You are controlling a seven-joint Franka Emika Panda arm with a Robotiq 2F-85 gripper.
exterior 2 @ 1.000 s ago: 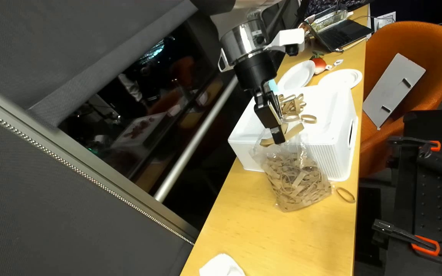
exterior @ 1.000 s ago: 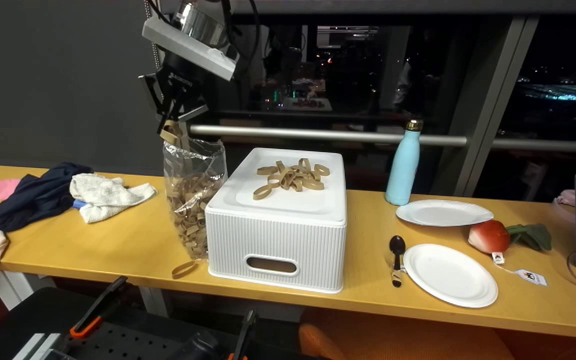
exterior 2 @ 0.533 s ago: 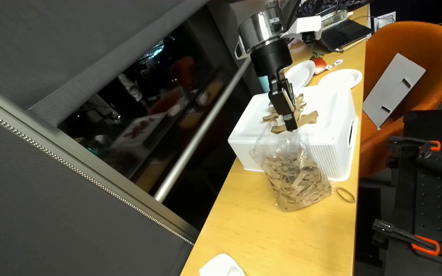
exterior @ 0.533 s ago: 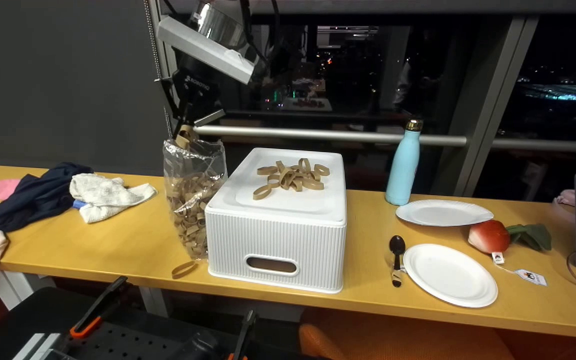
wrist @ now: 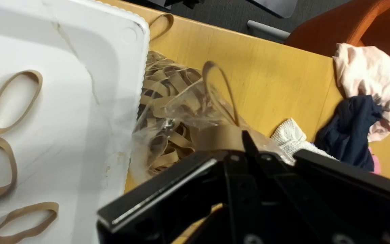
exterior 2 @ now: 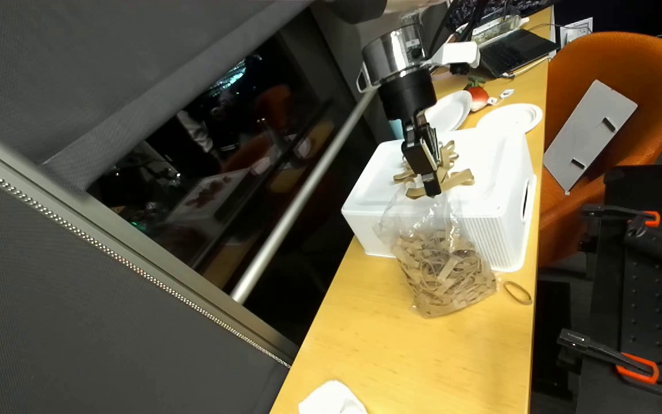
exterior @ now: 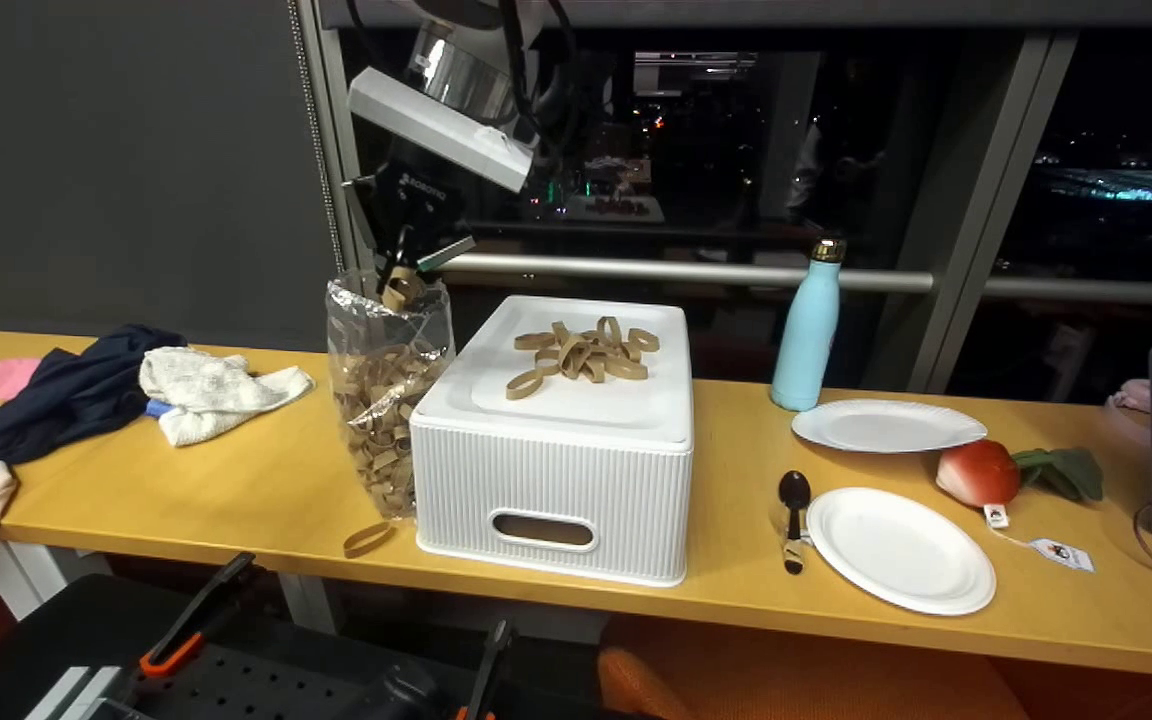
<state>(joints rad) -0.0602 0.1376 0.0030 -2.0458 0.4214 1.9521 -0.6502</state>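
Grips tan rubber band [wrist: 218, 137] (count unclear) betw. clenched fingertips of hand [exterior 2: 433, 183]. Located at open mouth of clear plastic bag [exterior: 396, 325]; in or above rim, not discernible. On wooden surface [exterior: 236, 490]: bag upright, partly filled w/ similar bands [exterior 2: 446, 273], immed. beside white ribbed box [exterior: 551, 480]. Atop box: loose pile of bands [exterior: 586, 358]. Near bag base, on surface: single loose band [exterior: 368, 541]. Opp. side of bag from box: white textured cloth [exterior: 216, 385].

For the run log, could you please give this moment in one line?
claw: shut on tan band(s) | near: mouth of plastic bag | beside bag: white box, loose bands on top
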